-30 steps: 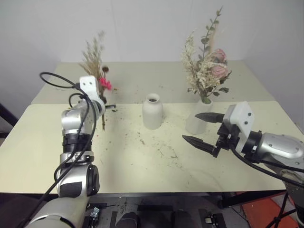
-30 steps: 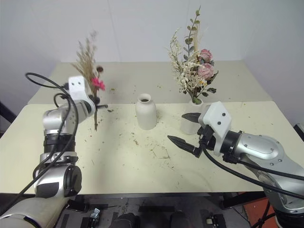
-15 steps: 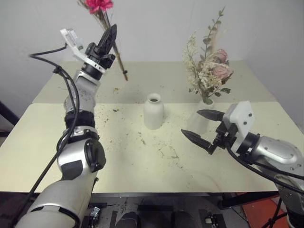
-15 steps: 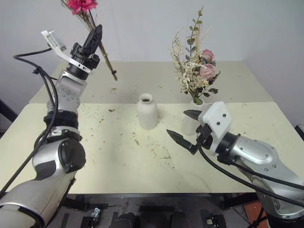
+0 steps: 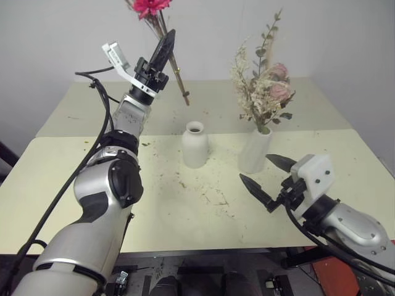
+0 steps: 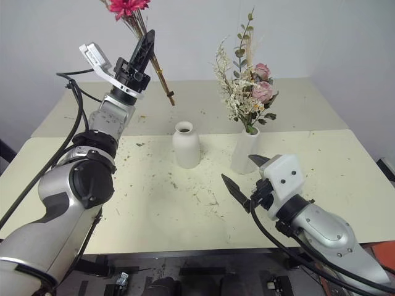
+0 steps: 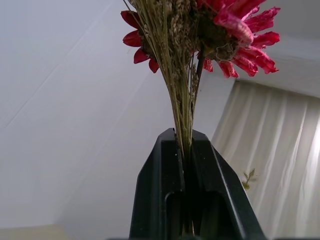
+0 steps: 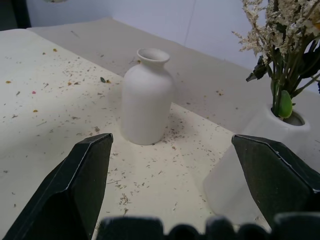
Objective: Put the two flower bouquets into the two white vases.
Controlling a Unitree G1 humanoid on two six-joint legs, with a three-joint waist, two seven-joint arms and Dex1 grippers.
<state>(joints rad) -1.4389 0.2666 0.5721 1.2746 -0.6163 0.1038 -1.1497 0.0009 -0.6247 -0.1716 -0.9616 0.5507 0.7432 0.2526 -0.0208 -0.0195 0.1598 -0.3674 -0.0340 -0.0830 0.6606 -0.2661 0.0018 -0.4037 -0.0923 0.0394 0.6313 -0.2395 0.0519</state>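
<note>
1. Lifted high and swung toward the middle since a second earlier: left hand (image 5: 165, 44), tipped so the stems now hung below it.
2. Clamped tight on the dried-grass bunch (image 5: 155, 13), magenta flower up top, stem tips (image 5: 185, 100) slanting down above the far part of the table (image 5: 74, 185).
3. Held low and near, spread wide with nothing in it: right hand (image 5: 271, 182).
4. Already standing in the cone vase (image 5: 254, 150): rose bouquet (image 5: 264, 86).
5. Left unfilled just beside it: bottle vase (image 5: 194, 145).
6. Judged best: stems brought upright over the narrow neck, lowered slowly, released only once well inside.
</note>
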